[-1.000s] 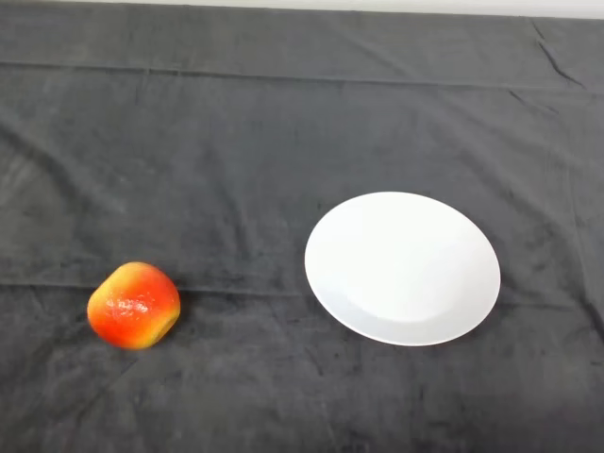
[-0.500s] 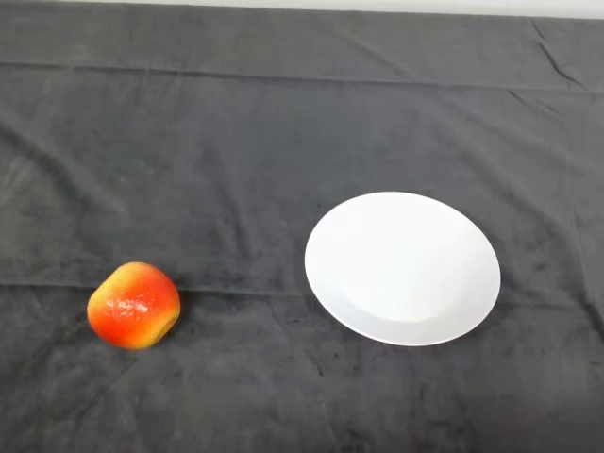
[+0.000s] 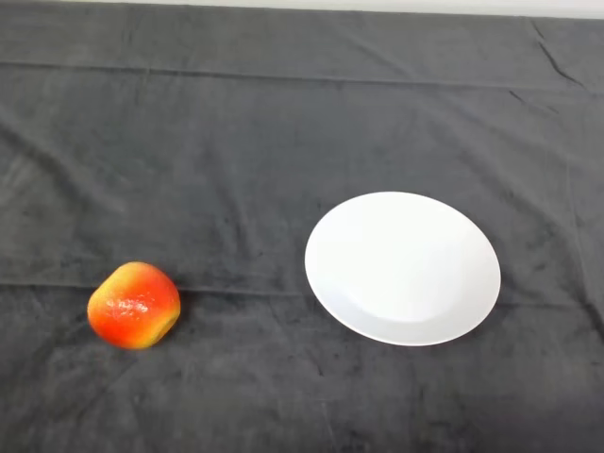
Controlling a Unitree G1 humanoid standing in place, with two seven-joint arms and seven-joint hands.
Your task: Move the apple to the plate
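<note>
Red-and-yellow round apple [image 3: 133, 305] on dark grey wrinkled cloth [image 3: 236, 151], lower left of head view; sits on its own, touching nothing but cloth; glossy highlight on upper face; white round ceramic plate [image 3: 472, 311] right of centre, flat on cloth, well apart from apple; apple not on plate; no hand showing, so finger state cannot be told; pale strip along far edge of cloth.

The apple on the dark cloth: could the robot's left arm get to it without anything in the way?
Probably yes. The apple lies alone on the cloth's left side, well apart from the white plate, with nothing beside it.
</note>
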